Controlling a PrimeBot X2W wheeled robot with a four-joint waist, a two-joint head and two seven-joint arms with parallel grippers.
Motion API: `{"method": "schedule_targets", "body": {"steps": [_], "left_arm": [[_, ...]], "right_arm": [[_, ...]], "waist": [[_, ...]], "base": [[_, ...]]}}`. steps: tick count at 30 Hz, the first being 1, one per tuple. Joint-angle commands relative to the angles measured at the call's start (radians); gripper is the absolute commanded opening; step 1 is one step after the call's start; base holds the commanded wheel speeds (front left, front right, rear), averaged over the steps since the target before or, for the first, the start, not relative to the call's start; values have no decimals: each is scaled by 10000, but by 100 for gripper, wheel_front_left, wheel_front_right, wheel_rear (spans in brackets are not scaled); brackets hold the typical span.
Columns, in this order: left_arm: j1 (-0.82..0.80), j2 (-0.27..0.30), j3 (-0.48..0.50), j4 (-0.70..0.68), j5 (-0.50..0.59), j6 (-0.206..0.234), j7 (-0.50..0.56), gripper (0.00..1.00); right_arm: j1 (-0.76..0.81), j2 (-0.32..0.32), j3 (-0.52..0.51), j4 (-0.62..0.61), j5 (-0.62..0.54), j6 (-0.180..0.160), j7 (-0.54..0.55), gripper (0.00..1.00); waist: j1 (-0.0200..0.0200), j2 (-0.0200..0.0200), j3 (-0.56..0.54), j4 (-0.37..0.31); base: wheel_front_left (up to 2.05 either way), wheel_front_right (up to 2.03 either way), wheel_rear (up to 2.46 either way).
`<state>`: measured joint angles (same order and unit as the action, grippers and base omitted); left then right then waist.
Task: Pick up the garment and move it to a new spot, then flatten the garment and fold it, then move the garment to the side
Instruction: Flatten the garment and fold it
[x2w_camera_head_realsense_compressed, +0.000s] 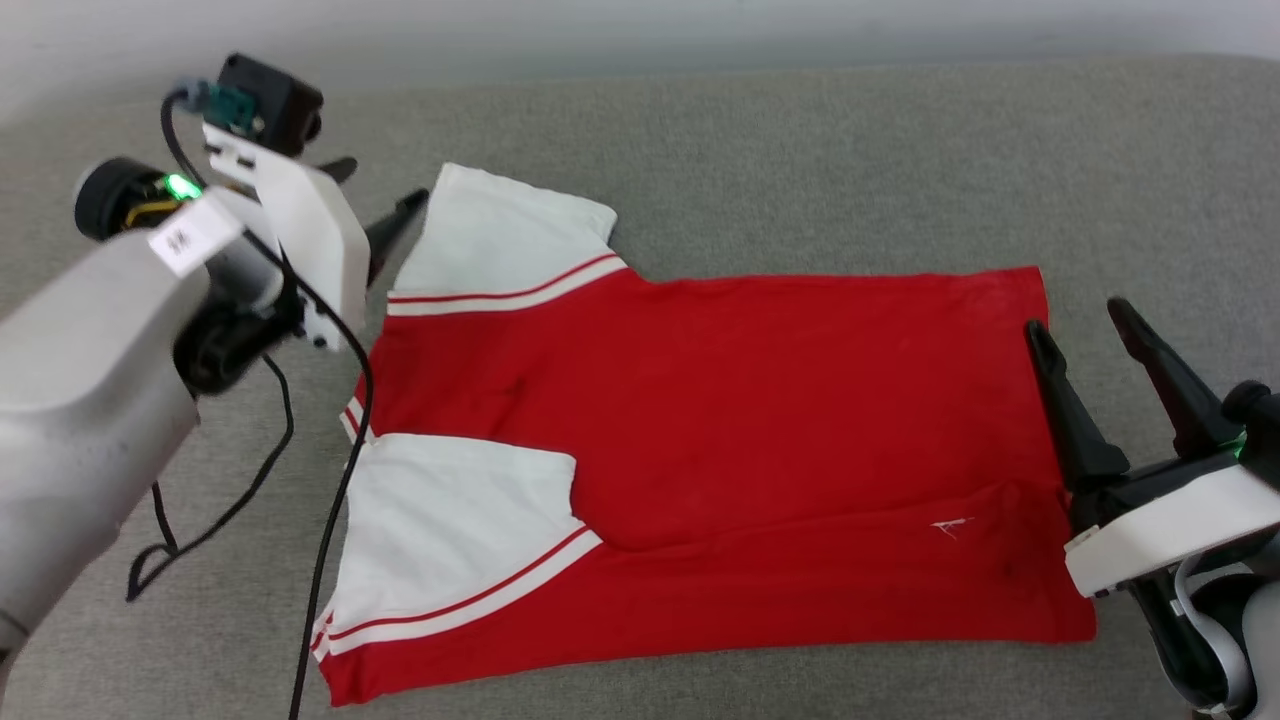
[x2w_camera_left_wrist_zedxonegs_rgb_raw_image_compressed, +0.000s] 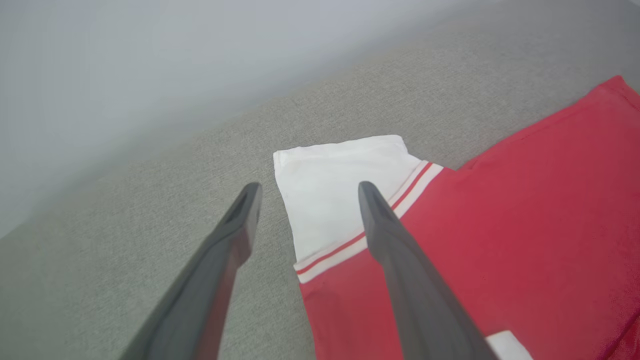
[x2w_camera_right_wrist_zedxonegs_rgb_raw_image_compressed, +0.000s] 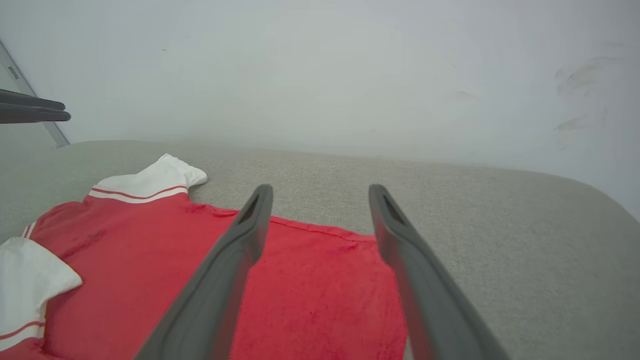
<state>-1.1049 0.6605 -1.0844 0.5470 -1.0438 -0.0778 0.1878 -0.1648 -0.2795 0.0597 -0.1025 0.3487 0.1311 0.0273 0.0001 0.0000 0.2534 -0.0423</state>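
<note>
Presently the garment (x2w_camera_head_realsense_compressed: 750, 420) (x2w_camera_left_wrist_zedxonegs_rgb_raw_image_compressed: 525, 225) (x2w_camera_right_wrist_zedxonegs_rgb_raw_image_compressed: 140, 260) lies spread flat on the grey fabric surface (x2w_camera_head_realsense_compressed: 850, 170), plain red side up, with its neck end toward the robot's left and its hem toward the right. One white sleeve (x2w_camera_head_realsense_compressed: 500, 235) sticks out at the far side; the other white sleeve (x2w_camera_head_realsense_compressed: 450, 530) lies at the near side. The left gripper (x2w_camera_head_realsense_compressed: 385, 182) (x2w_camera_left_wrist_zedxonegs_rgb_raw_image_compressed: 310, 187) hangs just beside the far sleeve, jaws spread wide and holding nothing. The right gripper (x2w_camera_head_realsense_compressed: 1077, 318) (x2w_camera_right_wrist_zedxonegs_rgb_raw_image_compressed: 321, 189) sits at the hem edge, jaws likewise parted and empty; no finger touches the cloth. A black cable (x2w_camera_head_realsense_compressed: 320, 560) trails from the left arm.
</note>
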Motion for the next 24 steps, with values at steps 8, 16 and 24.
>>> {"method": "schedule_targets", "body": {"steps": [8, 16, 24], "left_arm": [[-2061, -522, -200, 1374, -1051, -365, 3737, 100], [-3487, -473, -111, 2285, -1127, -194, 5177, 100], [-3762, -302, -665, 2808, -387, -240, 5276, 100]], "right_arm": [[-788, 161, 299, -688, -338, -9, 85, 100], [-1276, 78, 391, -845, -386, -9, 41, 100], [-1498, 130, 479, -832, -423, -9, -50, 100]], "waist": [[-1, 0, 1909, -918], [-1, 0, 2922, -1255], [-1, 0, 3290, -1312]], "base": [[0, 0, 0], [0, 0, 0], [0, 0, 0]]}}
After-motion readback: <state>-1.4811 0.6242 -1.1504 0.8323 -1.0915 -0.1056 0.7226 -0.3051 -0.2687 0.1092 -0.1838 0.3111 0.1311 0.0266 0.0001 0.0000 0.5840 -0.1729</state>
